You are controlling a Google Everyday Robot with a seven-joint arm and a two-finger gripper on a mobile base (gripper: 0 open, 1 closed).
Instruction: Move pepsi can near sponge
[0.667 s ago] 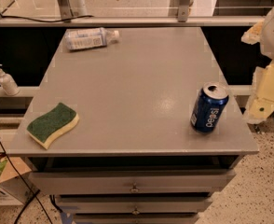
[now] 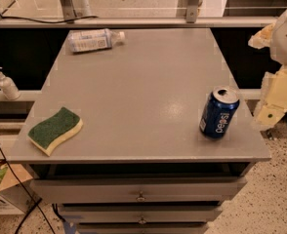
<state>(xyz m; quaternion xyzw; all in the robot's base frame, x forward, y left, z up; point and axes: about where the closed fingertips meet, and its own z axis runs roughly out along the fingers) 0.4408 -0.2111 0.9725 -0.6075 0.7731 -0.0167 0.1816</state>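
Pepsi can (image 2: 218,112): upright on grey tabletop (image 2: 143,77), near front-R corner of view. Dark blue, white lettering running down the side, silver top w/ opening visible. Nothing touching it.

Sponge (image 2: 54,129): lies flat near front-L corner, green scrub face up, pale yellow foam showing along the near edge, long axis at a slant to the tabletop edge. Well apart from the can; bare tabletop btw them across nearly the full width.

Tool (image 2: 276,99): cream-coloured, off the R edge of the tabletop, just beyond the can's side but apart from it, no contact w/ can or tabletop. Holds nothing that can be seen. Open or closed: open (though only blocky pale shapes show, partly cut by the view's edge).

Other items: clear plastic bottle (image 2: 93,39) w/ pale label, on its side at the far-L part of the tabletop, cap end pointing R. Small pump bottle (image 2: 6,83) stands on a ledge L of the tabletop, off it. Drawers (image 2: 138,191) w/ small knobs below the front edge. Cardboard box (image 2: 1,191) on the floor at lower L, dark cable beside it.
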